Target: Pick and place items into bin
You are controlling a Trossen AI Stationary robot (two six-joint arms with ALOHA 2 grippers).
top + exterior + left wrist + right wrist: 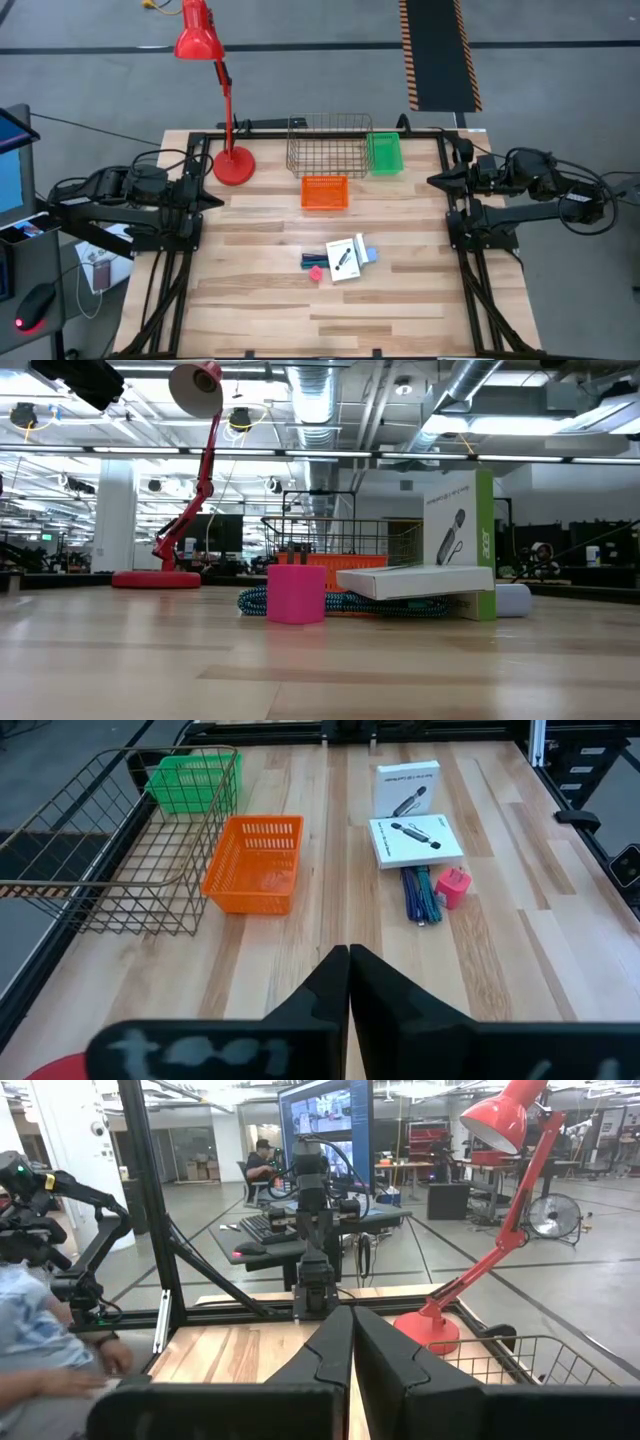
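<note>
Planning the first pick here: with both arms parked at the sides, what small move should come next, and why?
Probably swing the left gripper, shut and parked at the table's left edge, toward the pink piece. It lies at the near-left edge of the cluster beside the white boxes, nothing is held, and the orange bin shows no items.

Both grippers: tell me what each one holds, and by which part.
Nothing is held. The left gripper and the right gripper are both shut on nothing, parked at the table's sides. The white boxes lie untouched at mid-table.

Orange bin [325, 192], pink piece [316, 272]
</note>
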